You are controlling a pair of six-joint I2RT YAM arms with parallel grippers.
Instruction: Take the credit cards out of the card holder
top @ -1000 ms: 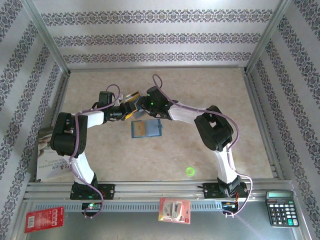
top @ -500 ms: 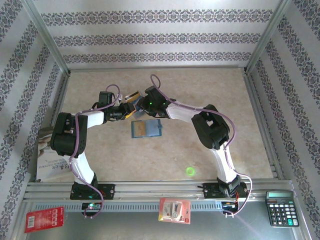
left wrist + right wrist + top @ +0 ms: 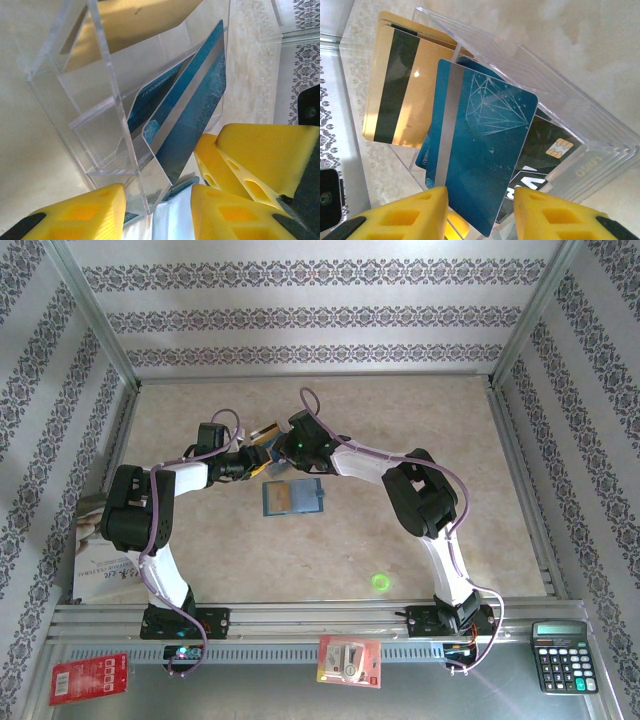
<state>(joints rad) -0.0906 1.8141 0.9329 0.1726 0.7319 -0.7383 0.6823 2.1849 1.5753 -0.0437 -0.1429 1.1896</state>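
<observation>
Gleaming cards [image 3: 480, 150], clear acrylic holder [image 3: 590, 135]

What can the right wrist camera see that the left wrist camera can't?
Right wrist, not left wrist: a black card with a gold chip, the dark stripe on the gold card, and a diamond drawing on the blue card.
Left wrist, not right wrist: the clear card holder from the side, with its steps, and a second pair of yellow fingers at the right.
Both: the holder, the blue card, a gold card, and each camera's own gripper at the bottom, left gripper and right gripper.
</observation>
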